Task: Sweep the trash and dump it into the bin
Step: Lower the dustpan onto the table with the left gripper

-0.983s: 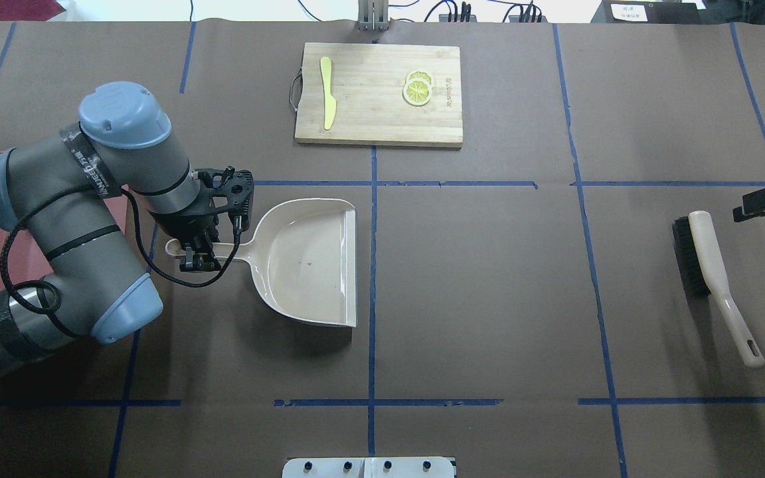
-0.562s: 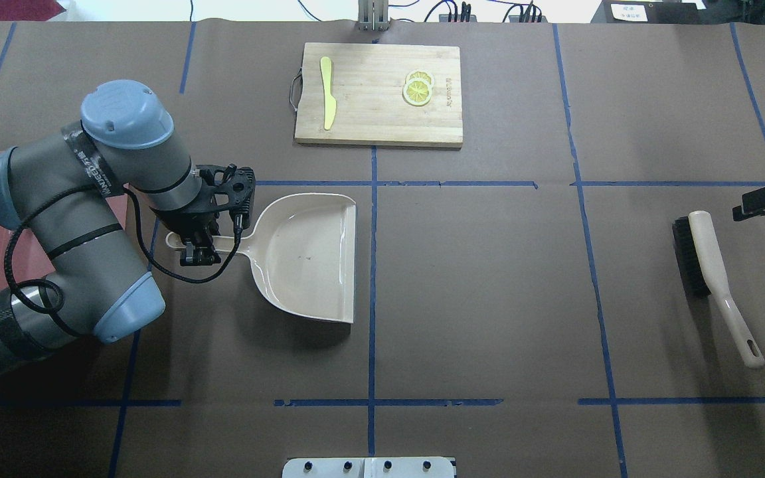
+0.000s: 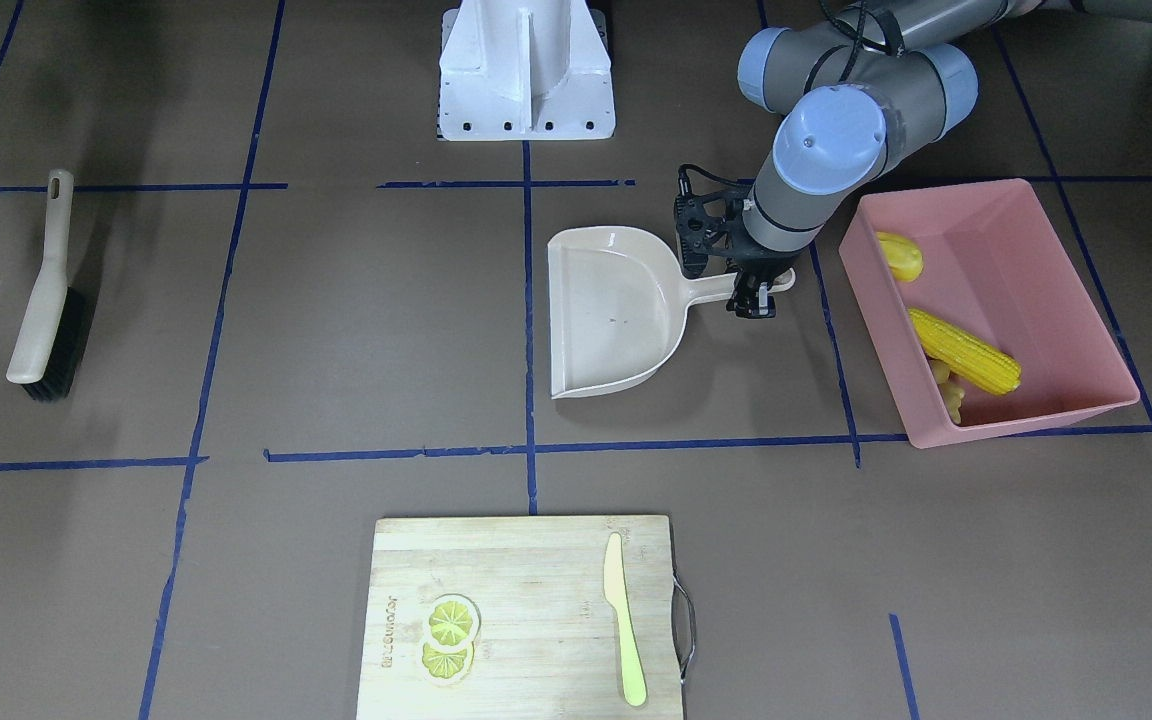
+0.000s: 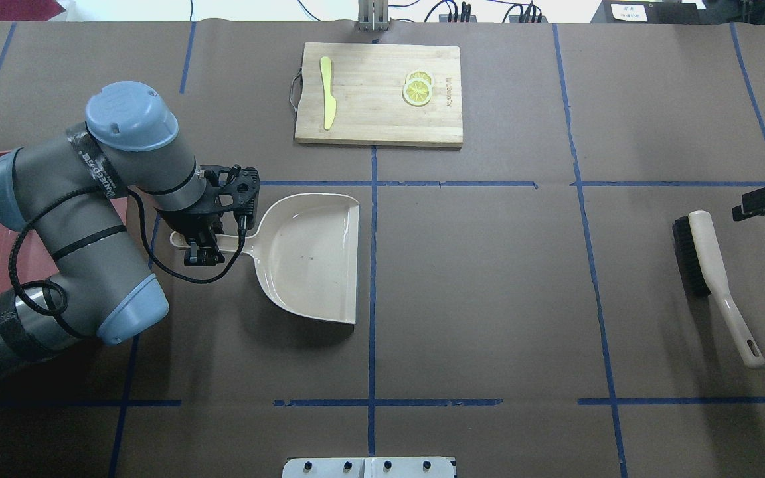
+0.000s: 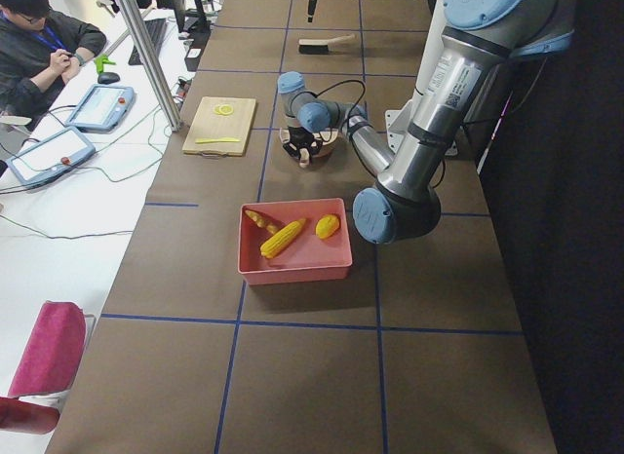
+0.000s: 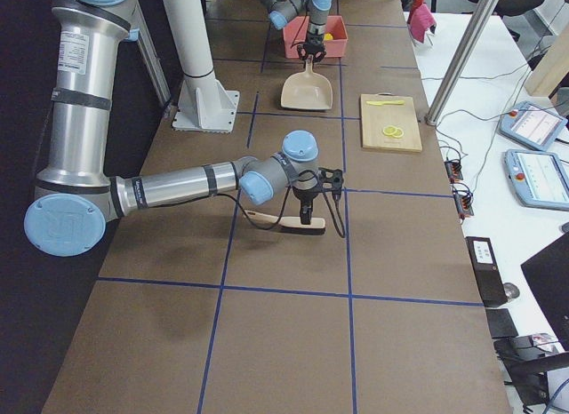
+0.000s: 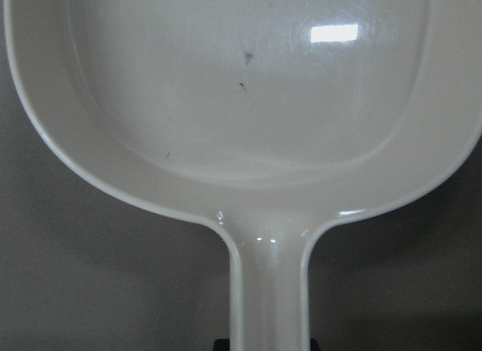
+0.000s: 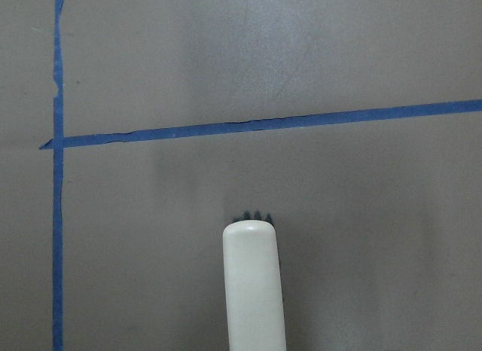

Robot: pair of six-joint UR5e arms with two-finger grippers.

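At my 10 o'clock, my left end effector (image 4: pixel 200 251) points down and is clenched on the handle of the beige dustpan (image 4: pixel 309 265). The handle runs toward 9 o'clock and the wide mouth faces 3 o'clock. My left wrist view shows the handle running straight out from between my fingers into the pan. I cannot tell whether the pan rests on the brown surface (image 4: pixel 489 299) or hangs just above it.

At 9 o'clock from the handle, near it but apart, stands the pink bin (image 3: pixel 1036 290). All three pieces of trash lie inside it. The rounded yellow potato-like piece (image 3: pixel 899 256) sits at the 6 o'clock end, against the wall that faces the dustpan. The corn cob (image 3: pixel 966 352) lies slantwise across the middle. The knobbly ginger root (image 3: pixel 948 390) is tucked at the 12 o'clock end, just beside the cob and against the same wall.

At my 2 o'clock, well apart from the dustpan, a brush (image 4: pixel 711 262) lies on the surface with its bristles toward 9 o'clock. My right end effector (image 4: pixel 764 202) is by its head end; it is released.

Farthest out, at 12 o'clock, a wooden cutting board (image 4: pixel 369 113) carries a yellow-green knife (image 4: pixel 328 93) and lemon slices (image 4: pixel 417 89).
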